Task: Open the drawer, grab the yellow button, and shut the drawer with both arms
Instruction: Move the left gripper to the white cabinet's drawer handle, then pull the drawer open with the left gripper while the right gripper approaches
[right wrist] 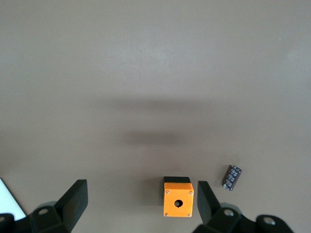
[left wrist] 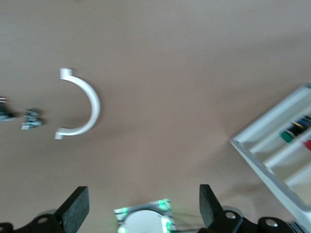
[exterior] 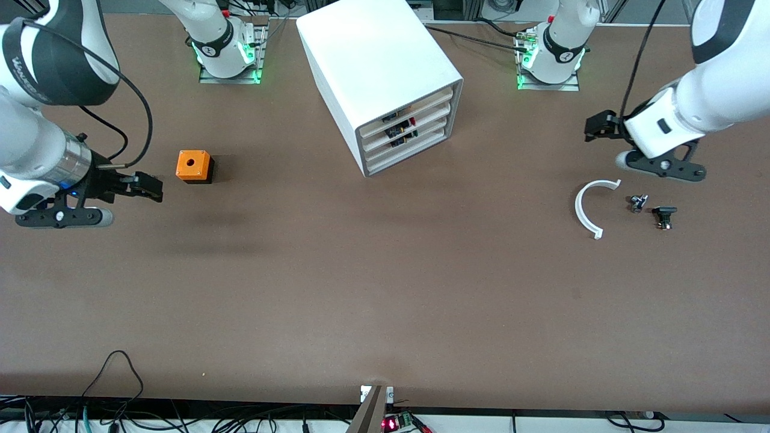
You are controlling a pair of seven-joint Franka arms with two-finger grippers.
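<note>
Brown table (exterior: 373,300) is the nearest thing to the camera, broad and bare in its middle. On it, between the two arm bases, stands the white boxy cabinet (exterior: 376,66), its front turned toward the left arm's end. Its top drawer (exterior: 409,107), a shallow white tray with a cream strip, is closed; the button does not show. Both arms move. Left gripper (exterior: 592,129), released, hangs over the table nearer this front, above a white plastic arc (exterior: 586,209). Right gripper (exterior: 151,187), also spread, hangs beside the orange cube (exterior: 194,165).
</note>
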